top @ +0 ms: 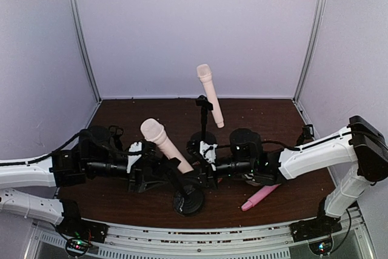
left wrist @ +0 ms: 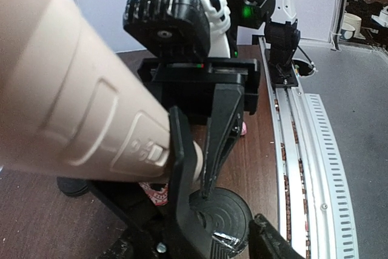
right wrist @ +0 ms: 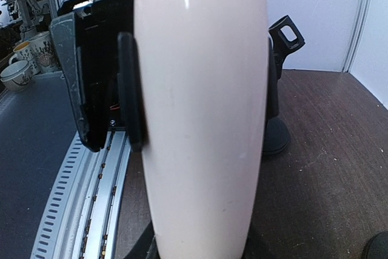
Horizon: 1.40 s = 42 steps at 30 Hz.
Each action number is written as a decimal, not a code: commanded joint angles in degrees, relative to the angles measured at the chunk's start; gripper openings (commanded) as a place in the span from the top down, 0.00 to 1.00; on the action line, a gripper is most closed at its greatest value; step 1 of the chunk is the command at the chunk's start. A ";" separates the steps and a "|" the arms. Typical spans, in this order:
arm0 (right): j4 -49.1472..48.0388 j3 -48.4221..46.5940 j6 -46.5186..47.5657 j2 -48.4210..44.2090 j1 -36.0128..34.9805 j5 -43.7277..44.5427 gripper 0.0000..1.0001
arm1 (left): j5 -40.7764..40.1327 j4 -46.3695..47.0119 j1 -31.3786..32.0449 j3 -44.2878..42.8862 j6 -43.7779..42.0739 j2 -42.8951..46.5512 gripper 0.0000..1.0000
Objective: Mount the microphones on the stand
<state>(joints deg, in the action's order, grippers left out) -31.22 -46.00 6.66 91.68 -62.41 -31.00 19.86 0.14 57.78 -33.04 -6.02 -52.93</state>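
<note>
A peach microphone (top: 163, 141) leans with its head up and to the left over the front stand's round base (top: 189, 201). My right gripper (top: 205, 163) is shut on its lower body; the pale barrel (right wrist: 200, 119) fills the right wrist view between the dark pads (right wrist: 130, 89). My left gripper (top: 156, 171) is beside it with the jaws apart. Only the microphone's tail (left wrist: 197, 162) and the base (left wrist: 227, 210) show in the gap of the left gripper (left wrist: 221, 210). A second peach microphone (top: 210, 94) rises from the rear stand (top: 202, 141). The pink microphone (top: 260, 197) lies on the table.
The brown table (top: 267, 119) is walled in white at the back and sides. A metal rail (left wrist: 291, 125) runs along its near edge. The rear stand's clip (right wrist: 286, 34) and foot (right wrist: 276, 134) stand just behind the held microphone. Cups (right wrist: 18, 74) sit beyond the rail.
</note>
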 commanded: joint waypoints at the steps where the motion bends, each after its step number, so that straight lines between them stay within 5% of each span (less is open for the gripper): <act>1: 8.41 0.39 4.33 1.31 -1.54 -0.31 1.00 | -4.01 7.59 -0.21 -1.22 3.00 1.66 0.41; 10: 9.66 0.43 4.77 1.01 -1.53 0.26 1.00 | -10.20 4.25 -0.14 -0.38 6.59 6.75 0.27; 25: 12.97 1.53 3.75 -4.18 -1.25 5.14 0.99 | -17.39 3.63 3.79 7.46 15.59 16.77 0.26; 42: 22.65 0.55 6.12 -9.21 -1.24 11.35 0.95 | -11.79 16.20 6.25 6.07 15.00 3.44 0.28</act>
<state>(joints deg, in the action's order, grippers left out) -17.28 -45.60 11.11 83.72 -63.55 -22.39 6.90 9.06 63.51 -25.61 8.95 -48.27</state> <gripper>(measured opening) 0.320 0.720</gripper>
